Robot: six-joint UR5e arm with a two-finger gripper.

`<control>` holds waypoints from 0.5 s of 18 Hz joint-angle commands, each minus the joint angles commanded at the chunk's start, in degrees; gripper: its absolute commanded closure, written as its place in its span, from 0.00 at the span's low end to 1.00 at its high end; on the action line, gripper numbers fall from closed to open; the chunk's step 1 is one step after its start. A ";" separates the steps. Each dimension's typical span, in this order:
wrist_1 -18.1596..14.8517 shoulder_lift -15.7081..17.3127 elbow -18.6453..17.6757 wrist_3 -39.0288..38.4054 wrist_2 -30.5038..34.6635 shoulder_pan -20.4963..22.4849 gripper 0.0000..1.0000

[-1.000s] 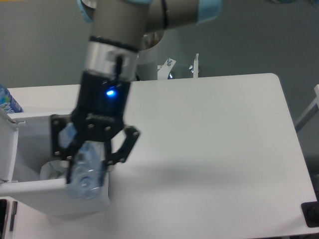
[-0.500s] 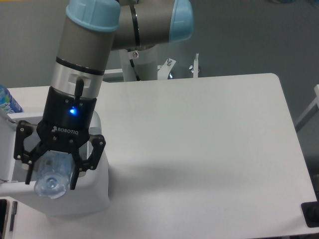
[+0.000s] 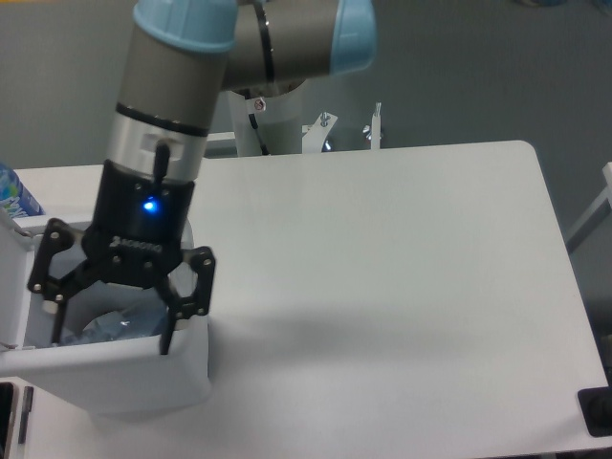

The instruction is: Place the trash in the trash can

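Since half a second ago, bottle (image 3: 120, 328) has left the end effector (image 3: 115, 330) and now lies inside the trash can (image 3: 115, 373); fingers have spread from closed to wide.

Item 1, end effector: hangs directly over the open bin, fingers well apart, holding nothing that I can see. Blue status light lit on the body.

Item 2, bottle: clear crushed plastic, visible as a pale bluish shape within the bin, between and below the fingertips. Cap not distinguishable from here. I judge it light, springy where crushed and slick on the surface; should I need it again, I would take it across the body where the creases give purchase, not at the rounded base.

Item 3, wrapper: not visible to me now; the arm and bottle cover the bin's interior, so I cannot tell where it lies. Likely very light and soft, apt to collapse under a pinch.

Item 4, trash can: white, boxy, thick rim, at the left edge of the worktop (image 3: 402, 287). Lid (image 3: 11, 287) stands open on the left.

Item 5, packet (image 3: 11, 196): blue, partly cut off at the left edge, beyond the bin.
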 joint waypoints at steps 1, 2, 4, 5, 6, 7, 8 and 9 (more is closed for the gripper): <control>0.00 0.00 0.35 0.00 0.00 0.70 0.00; -0.09 0.00 0.44 0.00 0.00 1.32 0.00; -0.18 0.09 0.62 0.09 0.09 2.73 0.00; -0.18 0.09 0.88 0.09 0.70 3.52 0.00; -0.18 0.09 1.32 0.26 2.01 4.13 0.00; -0.18 0.00 1.76 0.70 4.02 4.57 0.00; -0.26 0.00 1.85 1.92 6.04 4.84 0.00; -0.35 0.09 1.68 3.76 7.98 5.54 0.00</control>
